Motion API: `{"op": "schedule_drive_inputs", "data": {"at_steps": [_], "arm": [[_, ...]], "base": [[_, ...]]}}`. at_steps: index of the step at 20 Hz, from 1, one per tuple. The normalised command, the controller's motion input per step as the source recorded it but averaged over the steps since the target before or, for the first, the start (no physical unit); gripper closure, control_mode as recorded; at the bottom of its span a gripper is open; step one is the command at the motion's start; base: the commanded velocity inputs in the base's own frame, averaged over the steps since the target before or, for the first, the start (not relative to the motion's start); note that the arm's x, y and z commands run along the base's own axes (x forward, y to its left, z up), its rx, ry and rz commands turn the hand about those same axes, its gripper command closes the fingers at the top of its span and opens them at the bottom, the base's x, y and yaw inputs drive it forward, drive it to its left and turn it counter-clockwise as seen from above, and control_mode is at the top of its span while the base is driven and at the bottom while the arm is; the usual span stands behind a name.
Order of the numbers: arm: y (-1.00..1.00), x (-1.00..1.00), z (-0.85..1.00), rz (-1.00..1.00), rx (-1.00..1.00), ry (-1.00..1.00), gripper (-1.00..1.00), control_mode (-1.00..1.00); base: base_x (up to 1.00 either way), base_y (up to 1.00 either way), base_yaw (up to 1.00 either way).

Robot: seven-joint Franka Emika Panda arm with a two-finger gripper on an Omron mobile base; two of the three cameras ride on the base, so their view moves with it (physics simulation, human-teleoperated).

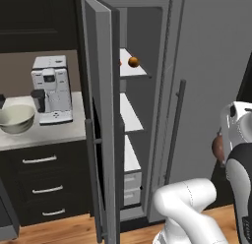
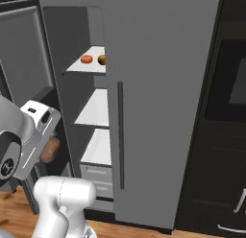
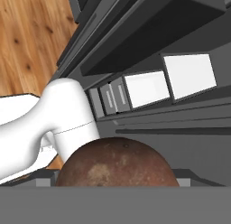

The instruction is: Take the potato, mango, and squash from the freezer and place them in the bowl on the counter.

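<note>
My gripper (image 3: 115, 177) is shut on the potato (image 3: 115, 162), a brown mottled lump that hides the fingertips in the hand view. The potato (image 1: 218, 147) hangs under the white hand, to the right of the freezer (image 1: 147, 115) and outside it; from the other side the potato (image 2: 49, 149) shows left of the open compartment. The mango (image 2: 86, 59), small and red-orange, lies on the top white shelf. Beside it sits a duller orange-brown ball (image 2: 102, 59); I cannot tell whether it is the squash. The cream bowl (image 1: 17, 119) stands on the counter (image 1: 44, 135) at far left.
The freezer's thick grey door (image 1: 101, 115) stands open between the arm and the counter. A coffee machine (image 1: 51, 88) is right of the bowl. The other freezer door (image 2: 158, 112) is closed. Black drawers sit below the counter, over a wooden floor (image 3: 31, 33).
</note>
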Motion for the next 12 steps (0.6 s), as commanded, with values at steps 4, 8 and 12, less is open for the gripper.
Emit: {"op": "schedule_drive_inputs", "data": {"at_steps": [4,8,12], "arm": [[0.0,0.0,0.0,0.0,0.0,0.0,1.0,1.0],[0.0,0.0,0.0,0.0,0.0,0.0,1.0,1.0],[0.0,0.0,0.0,0.0,0.0,0.0,1.0,1.0]], "base": [[0.98,0.97,0.16],[0.93,1.0,0.14],[0.09,0.76,0.73]]}}
